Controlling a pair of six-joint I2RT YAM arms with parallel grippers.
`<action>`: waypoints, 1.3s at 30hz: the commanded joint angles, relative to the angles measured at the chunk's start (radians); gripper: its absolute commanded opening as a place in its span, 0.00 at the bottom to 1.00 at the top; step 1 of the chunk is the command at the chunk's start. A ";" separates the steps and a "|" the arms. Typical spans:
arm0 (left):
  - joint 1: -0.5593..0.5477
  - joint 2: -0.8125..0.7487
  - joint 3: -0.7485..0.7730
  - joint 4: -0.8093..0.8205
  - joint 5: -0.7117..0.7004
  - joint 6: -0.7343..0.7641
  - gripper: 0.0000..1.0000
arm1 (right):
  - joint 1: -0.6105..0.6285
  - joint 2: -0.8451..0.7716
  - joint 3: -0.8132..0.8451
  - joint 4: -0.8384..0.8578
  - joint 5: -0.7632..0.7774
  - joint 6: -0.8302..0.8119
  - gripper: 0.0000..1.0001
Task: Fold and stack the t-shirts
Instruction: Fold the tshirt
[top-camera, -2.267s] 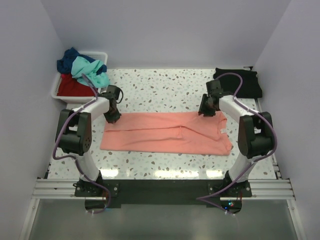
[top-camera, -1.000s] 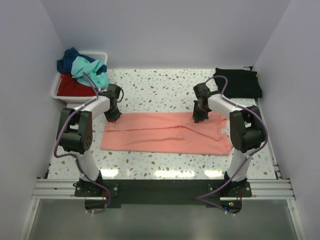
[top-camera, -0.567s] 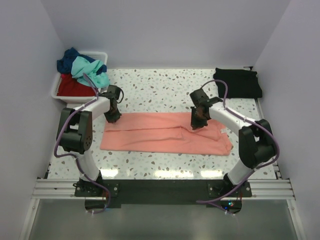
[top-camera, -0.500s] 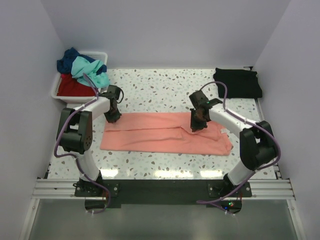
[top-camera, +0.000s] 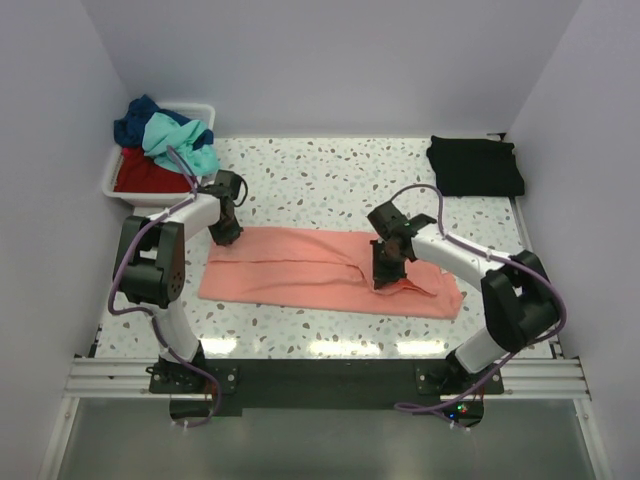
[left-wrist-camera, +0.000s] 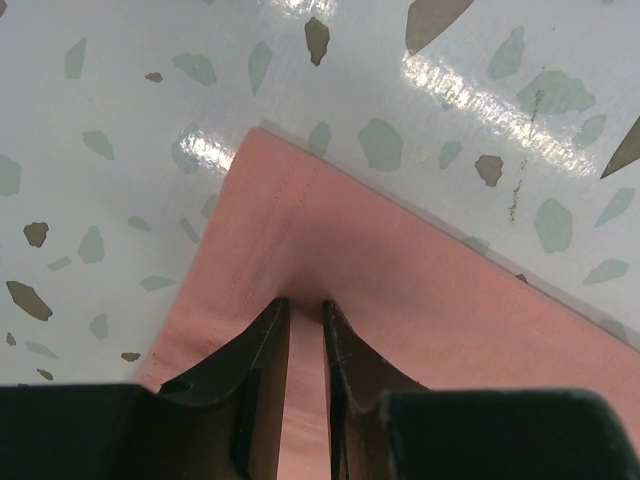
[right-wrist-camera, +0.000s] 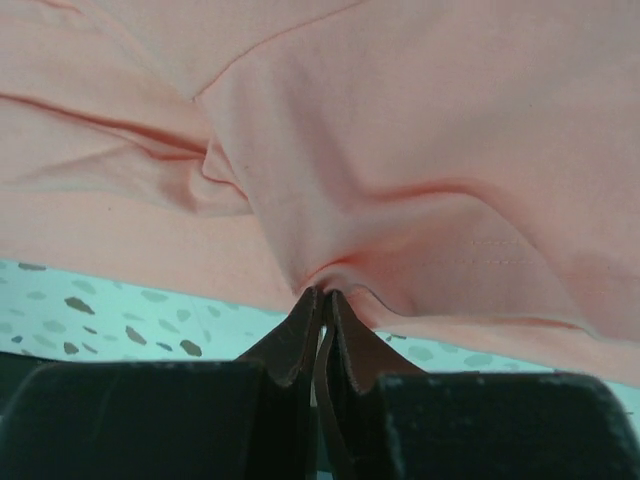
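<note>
your left claw (left-wrist-camera: 305, 310) clenched on far left corner of pink shirt (top-camera: 290, 270), down at table (top-camera: 320, 175). your right claw (right-wrist-camera: 322, 295) clenched on bunched fold of same shirt, right of its middle, cloth puckered at tips. pink shirt lies lengthwise across table middle, right part rumpled. black shirt (top-camera: 475, 167) folded at far right corner. teal shirt (top-camera: 180, 140), navy shirt (top-camera: 135, 118), red shirt (top-camera: 140, 172) heaped in white bin (top-camera: 108, 180), far left.

Two white-linked arms (top-camera: 195, 212), bulky black joints (top-camera: 150, 268), looping purple cables (top-camera: 110, 305), black base plate (top-camera: 320, 385).
</note>
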 joint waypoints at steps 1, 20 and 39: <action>-0.005 -0.010 -0.001 0.015 -0.035 0.017 0.24 | 0.027 -0.087 -0.009 -0.018 -0.058 0.028 0.13; -0.029 0.067 0.082 0.019 0.033 0.112 0.27 | -0.065 -0.003 0.086 -0.078 0.339 0.151 0.37; -0.040 -0.150 0.011 -0.037 0.040 0.167 0.38 | -0.226 0.173 0.074 0.008 0.308 0.161 0.38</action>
